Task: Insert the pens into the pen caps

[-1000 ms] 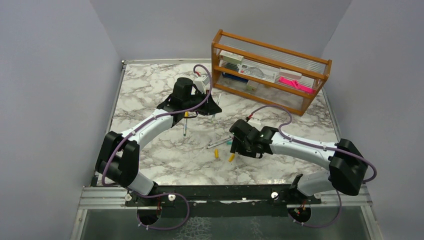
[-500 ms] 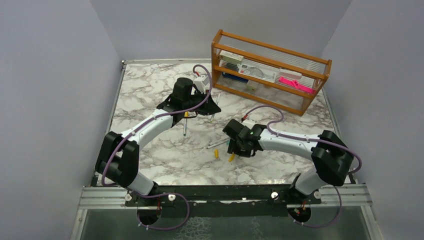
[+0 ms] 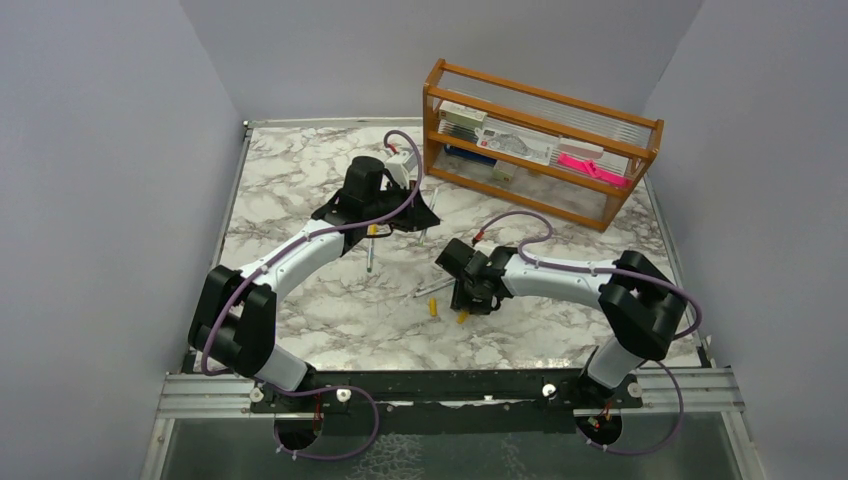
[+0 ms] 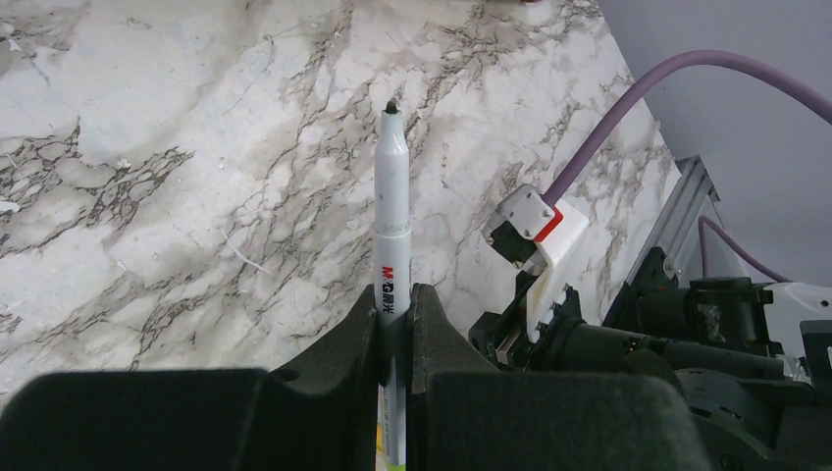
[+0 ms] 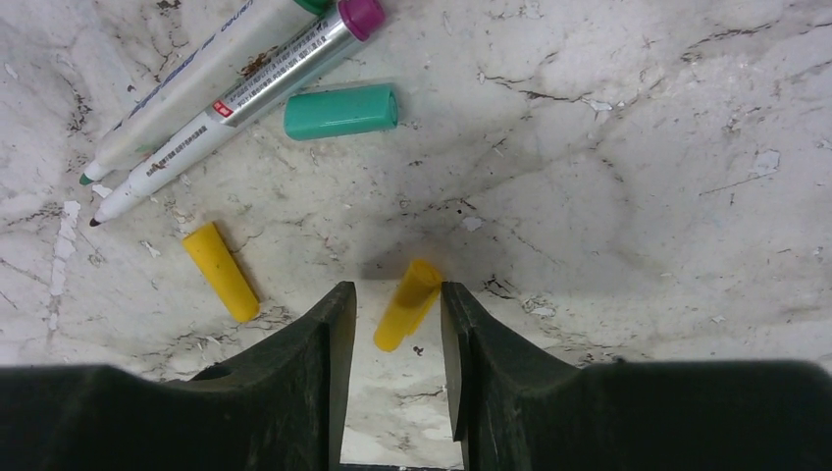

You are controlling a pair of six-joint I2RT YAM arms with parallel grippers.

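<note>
The yellow cap (image 5: 409, 302) we want lies on its side on the marble table (image 5: 638, 147), a little slanted, just between the two fingers of the right gripper (image 5: 392, 290). The jaws of this gripper stand apart, one on each side of the cap, and neither seems to touch it yet. We cannot tell which end of the cap is the open one.

In our judgement the step in hand is to pick up this cap. We should bring the jaws together slowly, because a small round tube like this can roll or jump out when it is pressed from the sides. It is better to take it near its middle, so that the mouth stays free for the pen. Because the cap lies slanted to the fingers, a small turn of the wrist before closing may give a more square hold.

The second yellow cap (image 5: 222, 272) lies to the left, well apart from the fingers. The teal cap (image 5: 340, 111), the pen with the magenta end (image 5: 235, 110) and the other loose pen (image 5: 186, 93) lie farther away, so we think none of them will be disturbed.

The left gripper (image 4: 393, 309) is clamped on a white pen (image 4: 390, 226), whose dark tip points away from the fingers, above the table. For the joining, we should bring the cap's mouth in line with this tip and push straight along the pen, gently, since the smooth barrel may slide in the fingers.
</note>
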